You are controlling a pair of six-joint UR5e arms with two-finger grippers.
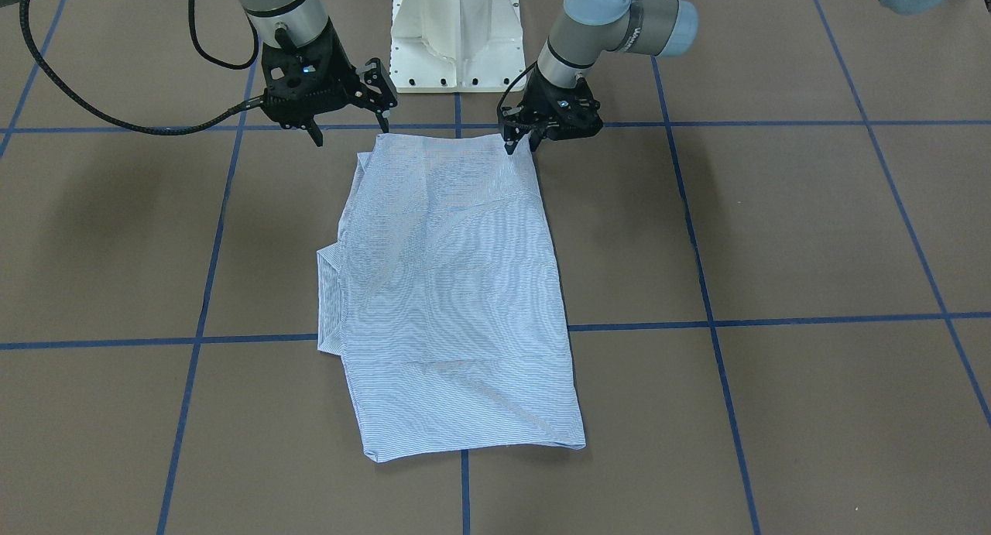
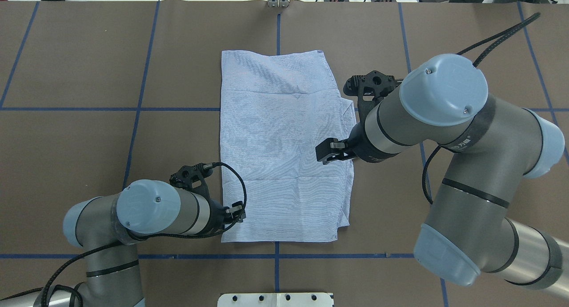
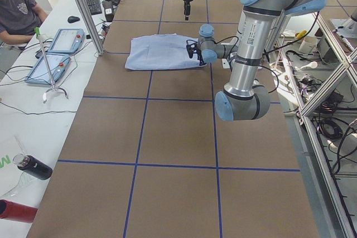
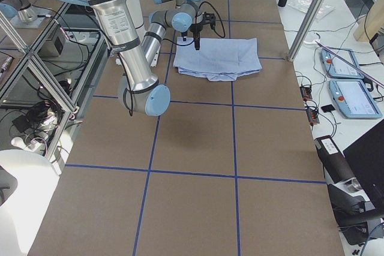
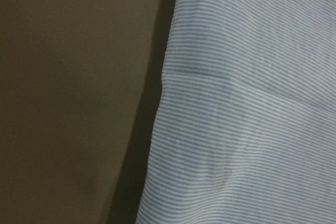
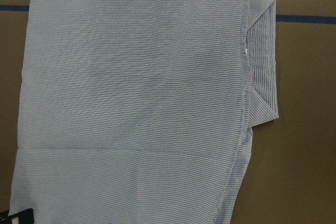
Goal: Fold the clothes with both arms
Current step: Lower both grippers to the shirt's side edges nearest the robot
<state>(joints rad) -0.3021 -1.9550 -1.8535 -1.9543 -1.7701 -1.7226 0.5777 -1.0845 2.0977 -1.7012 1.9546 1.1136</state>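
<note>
Seemingly light and limp, the shirt point(image 1: 457, 287) is lying folded on the surface point(image 1: 774, 248) just below both jaws. The right arm point(image 1: 290, 12) is hovering, jaws spread; those of the left arm point(image 1: 596, 24) are about half open. Corner pinches are looking safest.

Legible text: none. White lettering on left arm point(image 1: 612, 24), wrist sleeve just above left gripper point(image 1: 522, 144), and on right arm point(image 2: 444, 102) dark band: too small to read.
</note>
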